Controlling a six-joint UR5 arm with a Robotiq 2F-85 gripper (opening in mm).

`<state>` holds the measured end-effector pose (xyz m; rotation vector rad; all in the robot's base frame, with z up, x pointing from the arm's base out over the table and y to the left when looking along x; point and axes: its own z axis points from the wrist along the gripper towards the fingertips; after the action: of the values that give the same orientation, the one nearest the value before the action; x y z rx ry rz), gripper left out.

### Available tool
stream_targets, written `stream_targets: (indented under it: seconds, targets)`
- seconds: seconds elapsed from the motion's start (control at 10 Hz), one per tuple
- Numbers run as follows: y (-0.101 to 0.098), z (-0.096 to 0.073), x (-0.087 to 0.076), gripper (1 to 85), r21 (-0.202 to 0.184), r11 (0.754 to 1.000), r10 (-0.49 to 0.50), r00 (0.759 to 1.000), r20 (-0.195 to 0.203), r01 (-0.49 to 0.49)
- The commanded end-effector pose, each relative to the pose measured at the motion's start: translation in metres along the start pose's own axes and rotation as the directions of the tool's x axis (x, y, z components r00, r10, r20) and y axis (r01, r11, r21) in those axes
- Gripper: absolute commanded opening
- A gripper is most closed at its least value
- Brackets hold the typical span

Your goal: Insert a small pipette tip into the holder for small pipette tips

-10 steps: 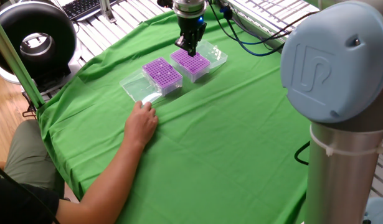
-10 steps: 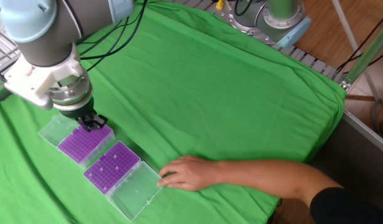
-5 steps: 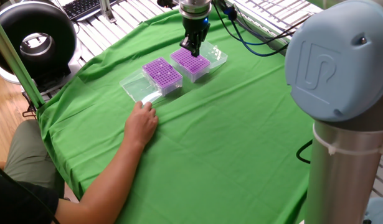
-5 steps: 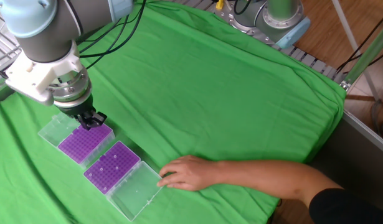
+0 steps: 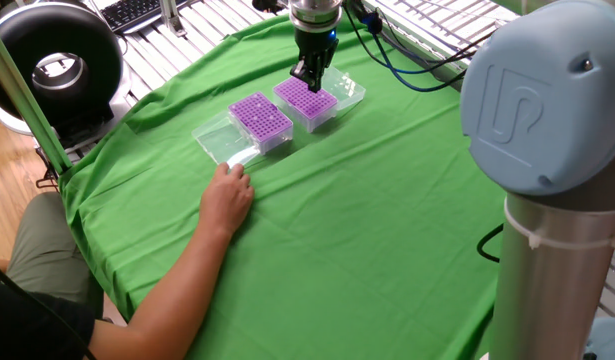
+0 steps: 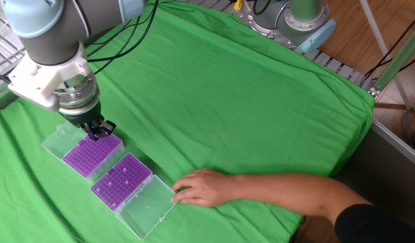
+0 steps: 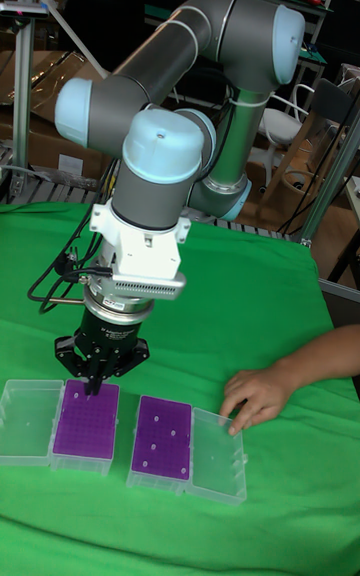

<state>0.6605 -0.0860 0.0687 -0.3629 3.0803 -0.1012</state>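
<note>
Two purple racks with open clear lids lie on the green cloth. One densely holed holder [image 5: 307, 102] [image 6: 92, 154] [image 7: 85, 423] is farther from the person. My gripper [image 5: 309, 80] [image 6: 99, 131] [image 7: 95, 384] hangs just over that holder's far edge, fingers pinched together and pointing down. A thin small pipette tip [image 7: 95, 392] barely shows between them. The other rack [image 5: 261, 118] [image 6: 123, 181] [image 7: 162, 439] has the same dense holes and a few white tips.
A person's hand [image 5: 227, 200] [image 6: 197, 187] [image 7: 258, 398] rests on the cloth beside the nearer rack's clear lid [image 5: 219, 142] [image 6: 148, 206]. A second arm's grey column [image 5: 557, 200] stands at the right. A black ring lamp [image 5: 57, 60] sits off the table's left.
My gripper has shifted slightly sideways over the farther holder, toward its clear lid. The racks and the person's hand have not moved.
</note>
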Motion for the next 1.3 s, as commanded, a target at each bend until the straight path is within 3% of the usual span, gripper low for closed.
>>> stream_targets:
  seconds: [0.0,1.2]
  targets:
    - [0.0,0.0006,-0.0004,1.0,-0.01,1.0,0.002,1.0,0.011,-0.002]
    - [-0.0043,0.0042,0.0084,1.0,-0.02,1.0,-0.003,1.0,0.019,0.003]
